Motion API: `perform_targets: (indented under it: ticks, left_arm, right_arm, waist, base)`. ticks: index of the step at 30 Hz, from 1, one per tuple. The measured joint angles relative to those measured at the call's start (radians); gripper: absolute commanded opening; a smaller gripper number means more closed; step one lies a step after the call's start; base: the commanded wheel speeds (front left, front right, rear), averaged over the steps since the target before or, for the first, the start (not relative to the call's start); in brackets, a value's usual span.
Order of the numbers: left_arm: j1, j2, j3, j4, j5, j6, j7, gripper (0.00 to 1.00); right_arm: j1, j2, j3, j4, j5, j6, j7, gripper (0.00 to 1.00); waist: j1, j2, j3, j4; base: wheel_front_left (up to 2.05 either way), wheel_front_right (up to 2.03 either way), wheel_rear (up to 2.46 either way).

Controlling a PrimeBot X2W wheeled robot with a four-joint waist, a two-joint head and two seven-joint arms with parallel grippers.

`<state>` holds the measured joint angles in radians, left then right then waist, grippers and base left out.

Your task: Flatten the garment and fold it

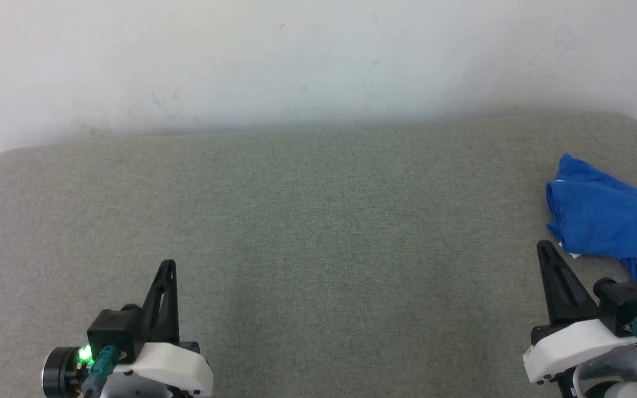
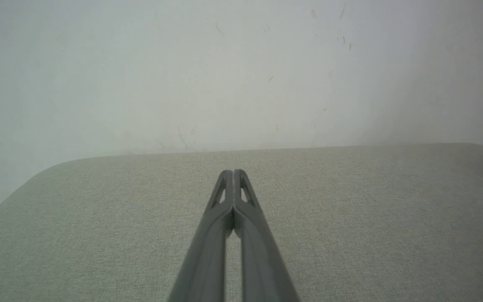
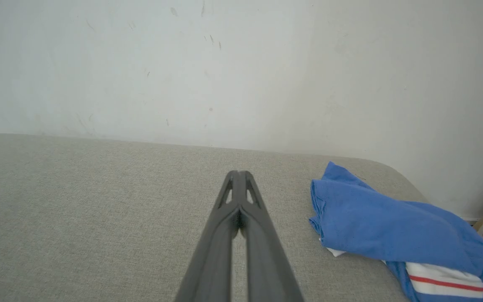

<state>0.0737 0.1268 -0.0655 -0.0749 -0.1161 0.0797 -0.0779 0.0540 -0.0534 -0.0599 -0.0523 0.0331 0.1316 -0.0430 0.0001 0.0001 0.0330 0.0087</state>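
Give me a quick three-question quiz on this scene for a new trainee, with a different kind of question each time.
1. True or false: the blue shirt lies spread flat on the grey table.
2. Which is nearer the shirt? A: left gripper. B: right gripper.
3. Fill in: both grippers are ___, holding nothing.
Key: 1 false, it is bunched up at the table's right end; 2 B; 3 shut.

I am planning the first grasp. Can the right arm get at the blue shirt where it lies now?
Probably yes. The garment lies bunched just ahead and right of the right gripper, with only bare grey surface between them. The gripper is shut, so it must open first.
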Motion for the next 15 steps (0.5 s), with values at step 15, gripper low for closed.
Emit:
perform_targets:
  ticks: [15]
  left_arm:
    - [-0.021, -0.029, 0.024, 0.028, 0.039, -0.027, 0.031, 0.0]
  right_arm:
    - [-0.014, 0.0, 0.023, 0.019, -0.008, 0.0, 0.017, 0.0]
  waist:
    - [0.0, 0.0, -0.013, -0.003]
  base:
    - [0.0, 0.0, 0.0]
